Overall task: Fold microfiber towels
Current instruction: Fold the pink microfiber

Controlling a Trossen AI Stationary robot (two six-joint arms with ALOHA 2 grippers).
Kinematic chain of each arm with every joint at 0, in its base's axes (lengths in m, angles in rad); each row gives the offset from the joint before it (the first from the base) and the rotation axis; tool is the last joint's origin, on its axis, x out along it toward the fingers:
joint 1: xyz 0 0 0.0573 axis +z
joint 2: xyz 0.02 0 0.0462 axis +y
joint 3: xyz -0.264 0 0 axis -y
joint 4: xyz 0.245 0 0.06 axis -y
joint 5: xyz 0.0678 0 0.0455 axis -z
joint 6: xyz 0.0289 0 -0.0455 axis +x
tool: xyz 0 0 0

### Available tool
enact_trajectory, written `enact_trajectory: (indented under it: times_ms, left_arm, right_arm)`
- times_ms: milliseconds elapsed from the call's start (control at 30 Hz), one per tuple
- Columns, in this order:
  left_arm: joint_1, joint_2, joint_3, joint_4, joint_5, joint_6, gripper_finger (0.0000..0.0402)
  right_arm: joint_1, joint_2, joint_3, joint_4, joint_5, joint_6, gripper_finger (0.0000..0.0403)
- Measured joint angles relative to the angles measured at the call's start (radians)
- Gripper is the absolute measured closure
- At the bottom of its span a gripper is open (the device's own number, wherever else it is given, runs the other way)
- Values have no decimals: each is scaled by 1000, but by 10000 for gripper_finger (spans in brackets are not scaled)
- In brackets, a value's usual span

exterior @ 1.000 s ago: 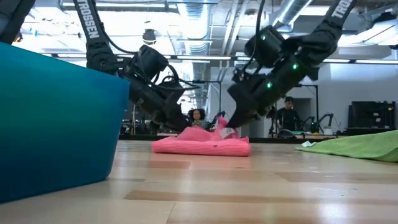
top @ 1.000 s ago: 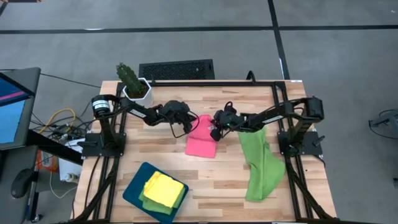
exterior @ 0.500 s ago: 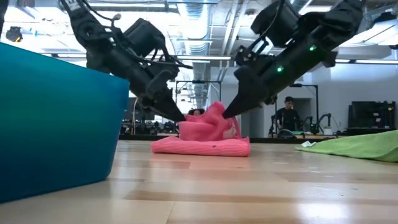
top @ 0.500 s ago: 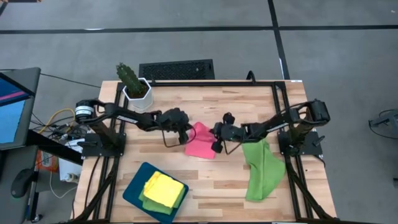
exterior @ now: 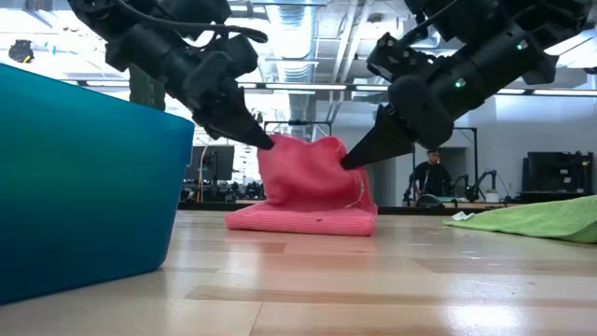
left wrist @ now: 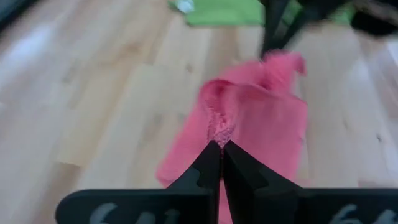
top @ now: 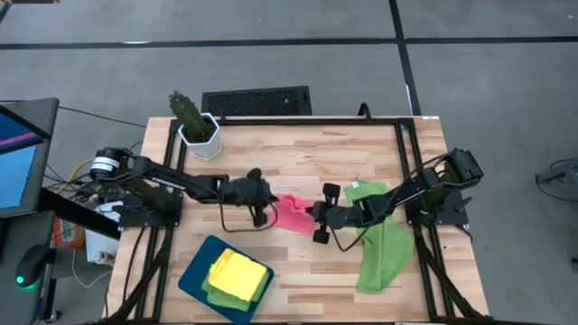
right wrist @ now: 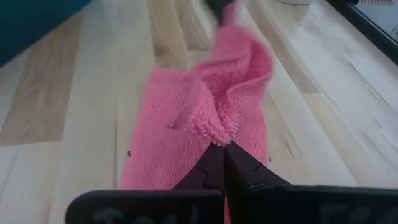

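Left gripper (exterior: pixel 266 142): pinching the pink towel (exterior: pixel 312 182) with fingers fully closed, lifting one top corner.
Right gripper (exterior: pixel 350 161): clamping the opposite corner, fingers pressed together.
Pink towel: sitting mid-table, lower part resting on the wood, upper fold hanging between both grippers.
Green towel (top: pixel 379 239): lying beside the right arm.
Yellow towel (top: pixel 237 273): lying folded in the teal tray (top: pixel 194 275).

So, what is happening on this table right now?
The two robot arms are folding a pink towel in the middle of the table. The left claw and the right claw are each shut on an edge of it, holding that part up while the rest lies flat. A green towel lies unfolded beside the right arm. A yellow towel sits folded on green ones on a teal tray.
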Motion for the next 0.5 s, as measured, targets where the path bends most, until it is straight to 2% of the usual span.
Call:
enact_trajectory:
  times_ms: [100,267,500]
  left_arm:
    - [-47,44,0,-4,-24,-1,401]
    - [-98,117,-1,3,-128,-16,401]
    - [-136,116,0,10,-160,-20,401]
  right_arm:
    - [6,0,0,-7,-4,0,388]
    - [35,3,-2,-31,-8,8,380]
    - [81,4,-22,-35,-14,-9,379]
